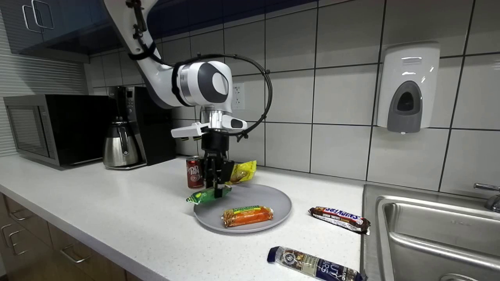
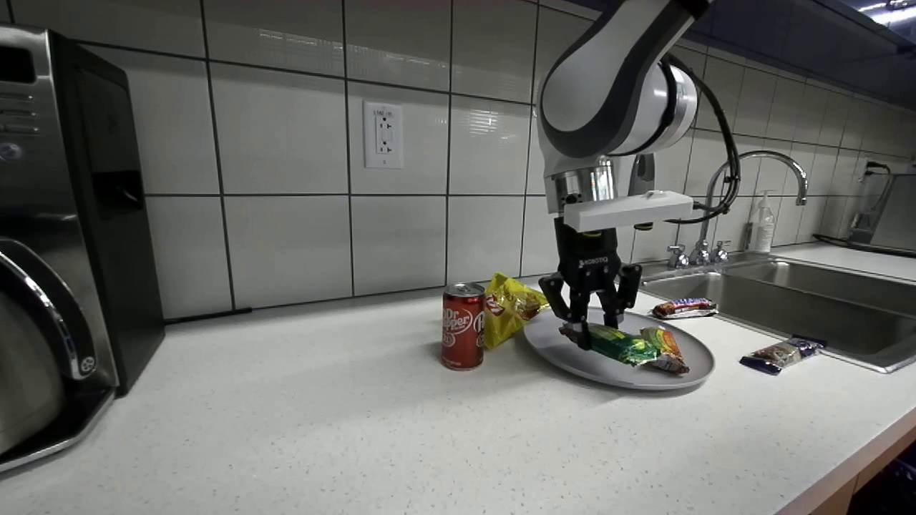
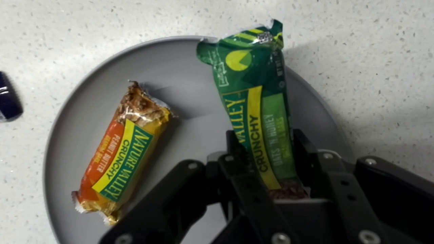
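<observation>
A: How is the pincer (image 2: 598,330) standing?

B: Clamped on the green bar (image 3: 249,78), its jaws against both long sides. The grip is toward one end; in the wrist view the longer part sticks out ahead of the jaws.

A: So where does that put the bar?

B: In the pincer, over the plate (image 3: 190,67), its outer end reaching past the plate's edge. I can't tell whether it touches the plate.

A: What else is on the plate?

B: The orange bar (image 3: 122,166). It lies near the pincer, to its left in the wrist view, apart from the jaws.

A: And around that?

B: In both exterior views the can (image 2: 463,329) stands upright to the left of the pincer. The yellow bag (image 2: 504,307) shows between can and pincer in an exterior view.

A: Anything to the right?

B: In both exterior views the Snickers (image 1: 340,219) lies on the counter (image 1: 117,210) to the right of the pincer, well apart from it, with the sink (image 1: 373,242) just past it. The nut bar (image 1: 312,263) is on that side too, closer to the camera.

A: Farther out?

B: In an exterior view the coffee maker (image 1: 154,128) is well left of the pincer, the microwave (image 1: 78,128) farther left again.
</observation>
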`<act>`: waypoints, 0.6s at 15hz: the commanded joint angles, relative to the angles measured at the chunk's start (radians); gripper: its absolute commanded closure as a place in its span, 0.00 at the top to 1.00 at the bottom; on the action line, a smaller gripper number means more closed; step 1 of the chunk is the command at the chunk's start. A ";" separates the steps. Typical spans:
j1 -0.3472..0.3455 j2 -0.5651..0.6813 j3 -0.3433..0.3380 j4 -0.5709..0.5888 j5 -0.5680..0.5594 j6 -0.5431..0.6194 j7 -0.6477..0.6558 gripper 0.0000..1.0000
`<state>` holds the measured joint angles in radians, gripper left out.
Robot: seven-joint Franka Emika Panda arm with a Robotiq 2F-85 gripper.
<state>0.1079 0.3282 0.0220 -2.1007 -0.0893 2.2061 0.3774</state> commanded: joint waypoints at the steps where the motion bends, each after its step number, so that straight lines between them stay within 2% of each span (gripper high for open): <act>1: 0.008 0.020 -0.007 0.036 -0.006 -0.029 -0.024 0.16; 5: 0.010 0.032 -0.007 0.044 -0.003 -0.026 -0.024 0.16; 6: 0.011 0.033 -0.007 0.044 -0.003 -0.026 -0.021 0.61; 9: 0.011 0.024 -0.008 0.039 0.001 -0.025 -0.016 0.82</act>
<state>0.1126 0.3546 0.0220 -2.0817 -0.0892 2.2062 0.3749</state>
